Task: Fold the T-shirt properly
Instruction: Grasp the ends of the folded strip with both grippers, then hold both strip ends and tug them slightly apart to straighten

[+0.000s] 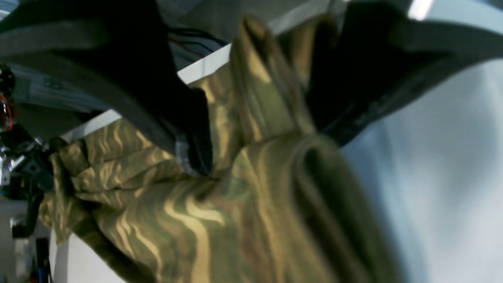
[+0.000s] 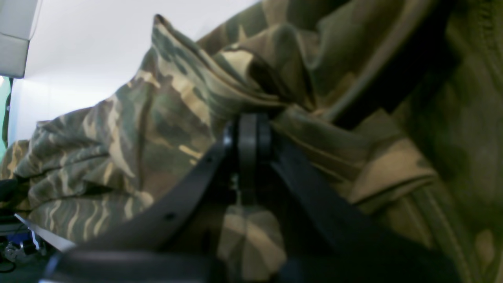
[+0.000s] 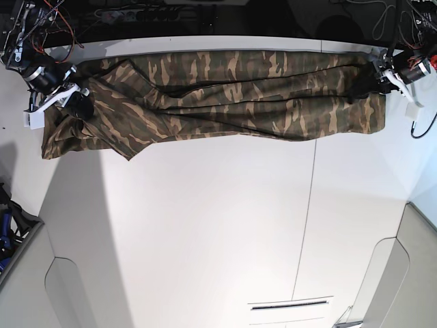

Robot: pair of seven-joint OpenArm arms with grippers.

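The near half of the white desk [image 3: 205, 239] is bare white surface. Along its far edge the T-shirt [image 3: 232, 96] lies stretched in a long, rumpled band running from the far left corner to the far right corner. At the band's left end the right gripper [image 2: 248, 135] has its fingers pinched tight on a bunch of cloth. At the right end the left gripper [image 1: 251, 90] stands with fingers wide, a ridge of cloth rising between them.
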